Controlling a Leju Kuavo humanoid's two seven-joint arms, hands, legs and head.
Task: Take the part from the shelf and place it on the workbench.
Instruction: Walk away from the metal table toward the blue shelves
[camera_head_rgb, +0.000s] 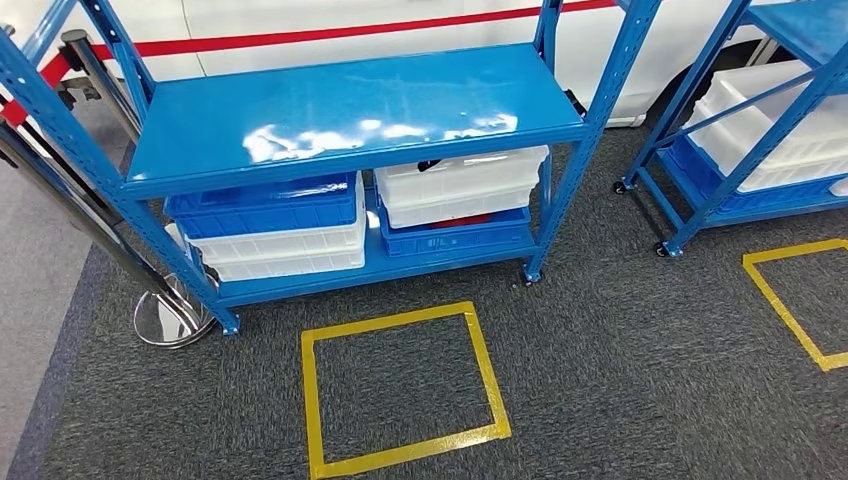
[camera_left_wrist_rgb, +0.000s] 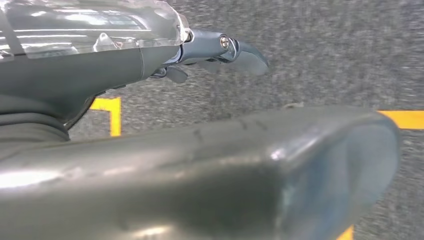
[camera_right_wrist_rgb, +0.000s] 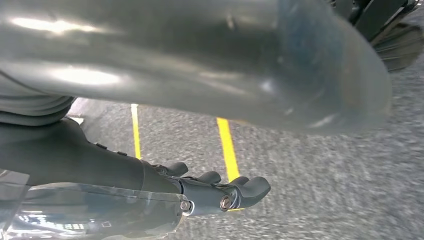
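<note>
Standing before the blue shelf (camera_head_rgb: 350, 120), at the approach step, with no grasp begun. Left robot hand (camera_left_wrist_rgb: 220, 50) hanging over the carpet, holding nothing, fingers loosely spread. Right robot hand (camera_right_wrist_rgb: 220, 192) the same, slightly curled. Part probably inside a white bin (camera_head_rgb: 460, 185) on the lower level; cannot tell which. Next: probably stepping closer, reaching under the top board.

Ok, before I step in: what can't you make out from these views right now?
- Contents of the white bin and blue bin, head view: hidden by the top shelf.
- The part itself: can't tell which bin holds it.
- Left hand, right hand, wrist views: fingers blurred, partly hidden.
</note>
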